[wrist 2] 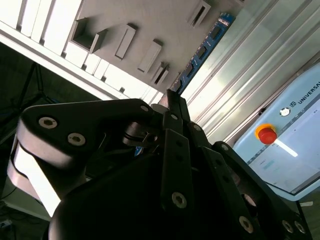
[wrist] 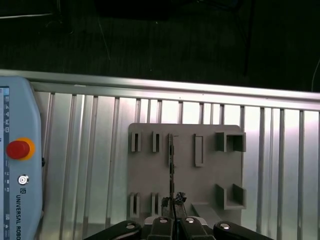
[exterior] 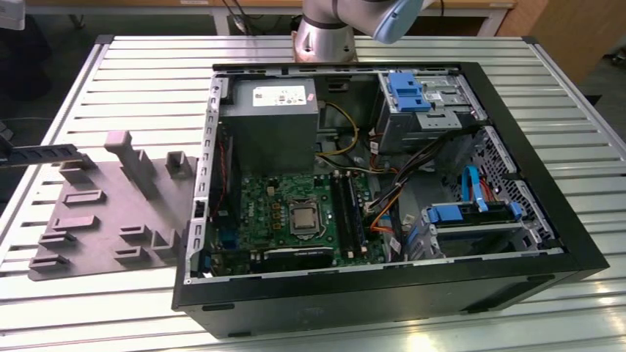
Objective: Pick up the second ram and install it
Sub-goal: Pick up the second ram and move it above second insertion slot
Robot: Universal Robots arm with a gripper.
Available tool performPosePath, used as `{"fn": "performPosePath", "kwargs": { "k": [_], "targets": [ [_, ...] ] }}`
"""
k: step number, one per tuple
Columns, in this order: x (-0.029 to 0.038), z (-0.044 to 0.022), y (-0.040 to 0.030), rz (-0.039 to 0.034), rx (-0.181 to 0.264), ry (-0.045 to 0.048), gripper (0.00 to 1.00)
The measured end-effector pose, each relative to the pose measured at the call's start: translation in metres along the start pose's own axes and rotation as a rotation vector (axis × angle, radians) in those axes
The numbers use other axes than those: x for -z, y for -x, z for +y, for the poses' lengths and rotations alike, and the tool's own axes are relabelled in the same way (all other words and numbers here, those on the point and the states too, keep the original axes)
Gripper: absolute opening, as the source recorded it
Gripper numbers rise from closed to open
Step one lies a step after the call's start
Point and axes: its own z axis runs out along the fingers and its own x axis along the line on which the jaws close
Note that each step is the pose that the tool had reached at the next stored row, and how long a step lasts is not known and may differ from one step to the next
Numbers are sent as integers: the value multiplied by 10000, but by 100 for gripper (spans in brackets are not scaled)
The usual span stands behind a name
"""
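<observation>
The second ram (wrist 2: 202, 52) is a long, narrow stick with a blue edge and dark chips. It sticks out from my gripper (wrist 2: 172, 100), which is shut on one end of it. In the first wrist view the ram (wrist: 171, 165) is seen edge-on, running from the gripper (wrist: 173, 202) over the light grey tray (wrist: 150, 175). In the exterior view the ram (exterior: 44, 152) shows as a dark bar at the far left, over the tray (exterior: 98, 235). I cannot tell whether it touches the tray. The black memory slots (exterior: 350, 209) lie on the motherboard inside the open case.
The open computer case (exterior: 391, 293) fills the middle of the slatted metal table (exterior: 146, 66), with cables, drive bays and a power supply (exterior: 274, 117) inside. The tray has a tall post (exterior: 132, 161) and raised blocks. A pendant with a red button (wrist: 17, 149) lies beside the tray.
</observation>
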Motion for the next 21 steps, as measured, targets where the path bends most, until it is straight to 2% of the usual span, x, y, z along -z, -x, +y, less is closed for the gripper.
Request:
{"fn": "performPosePath", "kwargs": {
  "k": [7, 13, 21],
  "targets": [
    [58, 3, 3, -25, 1, 0, 12],
    [61, -2, 3, -23, 2, 1, 12],
    [63, -53, 1, -24, 1, 0, 12]
  ]
}}
